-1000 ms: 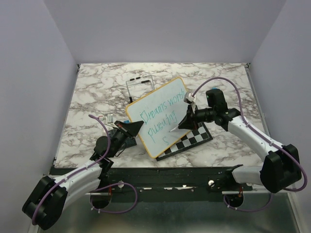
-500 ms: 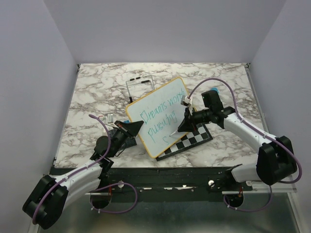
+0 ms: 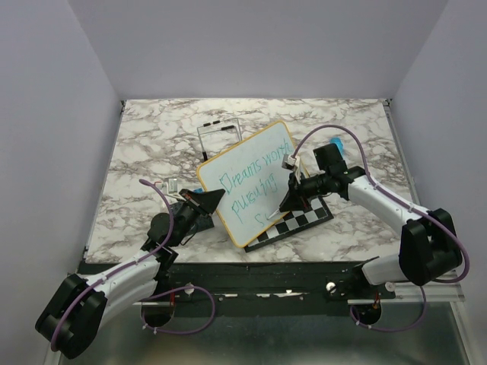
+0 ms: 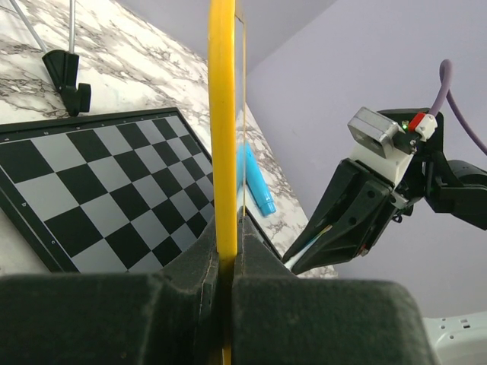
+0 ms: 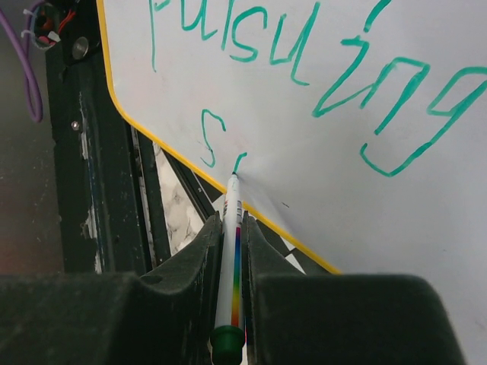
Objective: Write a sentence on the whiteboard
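Right wrist view: the right pincer (image 5: 230,228), clamped on the marker (image 5: 227,296), has dropped its tip lower, starting the third line of the sentence (image 5: 208,137) on the whiteboard (image 5: 319,198) filling the upper frame, whose edge the left pincer (image 4: 227,243) clamps.

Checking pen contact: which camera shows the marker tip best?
Right wrist view: the marker, clamped in the right gripper, meets the whiteboard tip-first. The top view shows it tiny; the left wrist view sees the board edge-on, the tip barely visible.
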Controlling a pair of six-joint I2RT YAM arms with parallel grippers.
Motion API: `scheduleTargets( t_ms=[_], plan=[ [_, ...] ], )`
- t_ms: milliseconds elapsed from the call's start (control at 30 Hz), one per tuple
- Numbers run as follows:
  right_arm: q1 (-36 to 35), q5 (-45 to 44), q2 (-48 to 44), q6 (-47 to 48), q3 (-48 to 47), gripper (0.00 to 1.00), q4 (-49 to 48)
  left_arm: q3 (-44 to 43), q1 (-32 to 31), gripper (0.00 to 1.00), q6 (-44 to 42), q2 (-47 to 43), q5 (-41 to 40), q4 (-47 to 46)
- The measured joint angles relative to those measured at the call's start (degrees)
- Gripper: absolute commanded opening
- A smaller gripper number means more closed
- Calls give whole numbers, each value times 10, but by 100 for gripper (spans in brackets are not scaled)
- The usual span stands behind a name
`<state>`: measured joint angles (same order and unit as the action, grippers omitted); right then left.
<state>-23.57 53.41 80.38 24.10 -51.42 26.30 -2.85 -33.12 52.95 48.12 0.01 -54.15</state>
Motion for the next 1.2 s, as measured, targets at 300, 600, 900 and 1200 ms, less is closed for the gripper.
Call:
scheduleTargets(
  t_ms=[300, 600, 900, 1200],
  plan=[
    [0, -1, 3, 17, -1, 1, 26, 0, 0, 0, 0, 3, 0, -5],
    [0, -2, 3, -7, -22, 1, 2, 0, 0, 0, 0, 4, 0, -6],
    [9, -16, 3, -28, -26, 1, -10, 0, 0, 0, 0, 4, 0, -6],
    [26, -15, 3, -16, -26, 1, 1, 0, 0, 0, 0, 4, 0, -6]
  ],
)
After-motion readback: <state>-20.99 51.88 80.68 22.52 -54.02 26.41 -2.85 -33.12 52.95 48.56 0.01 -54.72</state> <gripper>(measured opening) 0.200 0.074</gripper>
